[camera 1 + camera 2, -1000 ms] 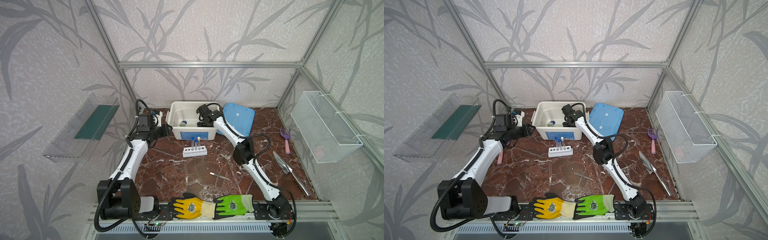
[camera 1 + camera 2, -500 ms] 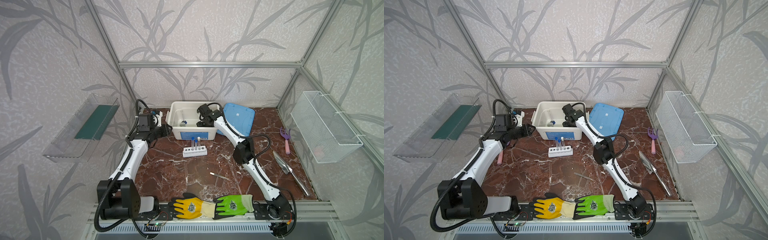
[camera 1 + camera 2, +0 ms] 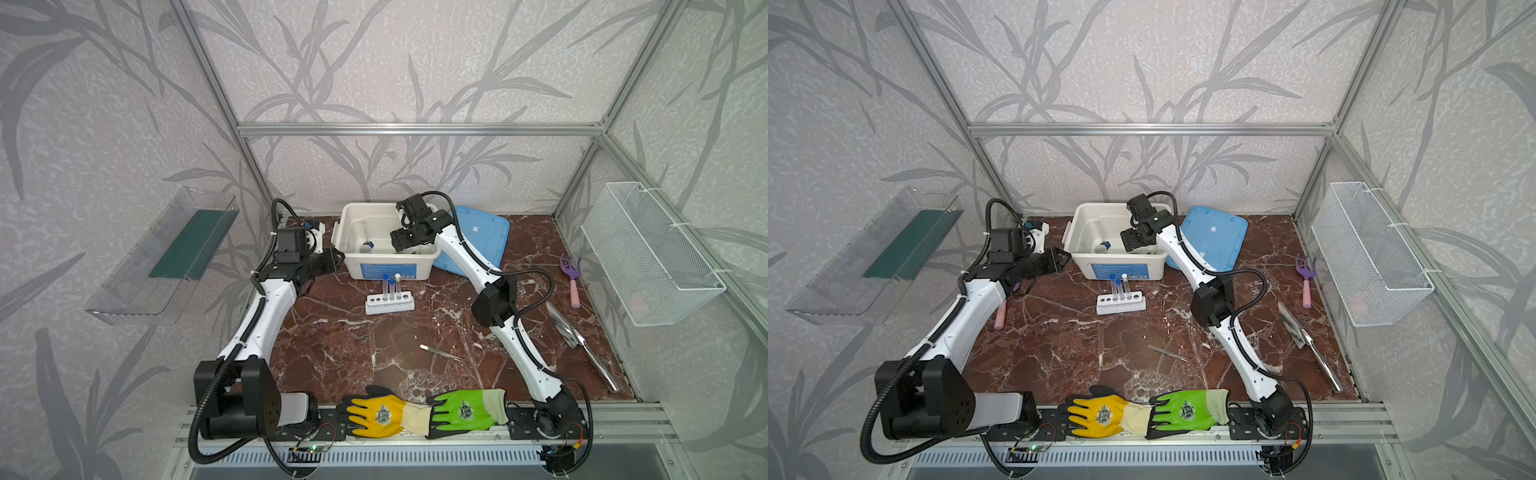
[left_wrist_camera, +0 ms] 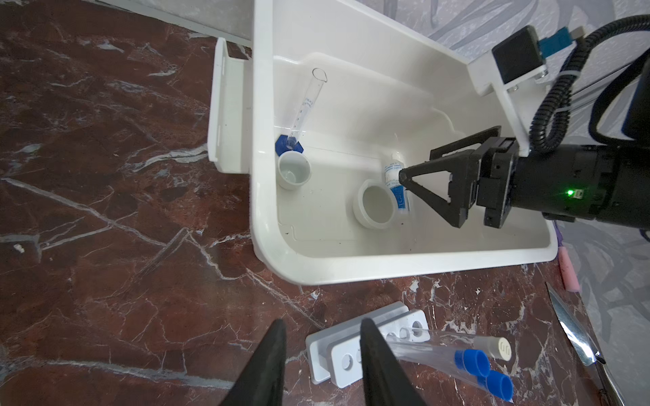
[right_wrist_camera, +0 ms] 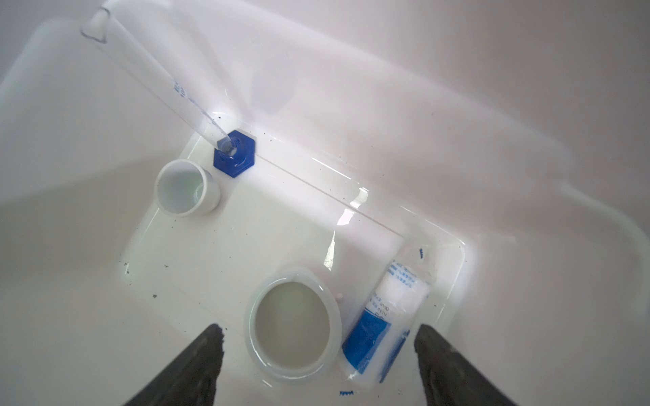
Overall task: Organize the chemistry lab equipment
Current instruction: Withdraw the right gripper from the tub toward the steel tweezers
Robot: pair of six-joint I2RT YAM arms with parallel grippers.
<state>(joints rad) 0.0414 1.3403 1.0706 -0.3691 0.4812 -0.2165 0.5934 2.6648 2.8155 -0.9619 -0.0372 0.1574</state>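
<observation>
**Item:** blue-labelled vial [image 5: 383, 316], lying flat in the white bin [image 3: 386, 266] at the table's 12 o'clock, just beside the larger ceramic dish [image 5: 293, 327].

**Risk:** the right gripper [image 5: 320, 330], jaws spread wide and empty, straddles both. A careless lift could clip the dish rim, and the round vial may roll.

**Right arm:** stretched forward, wrist dipped into the bin's 3 o'clock side.

**Left gripper** [image 4: 323, 321]**:** part-open, empty, poised at 10 o'clock beside the bin.
</observation>
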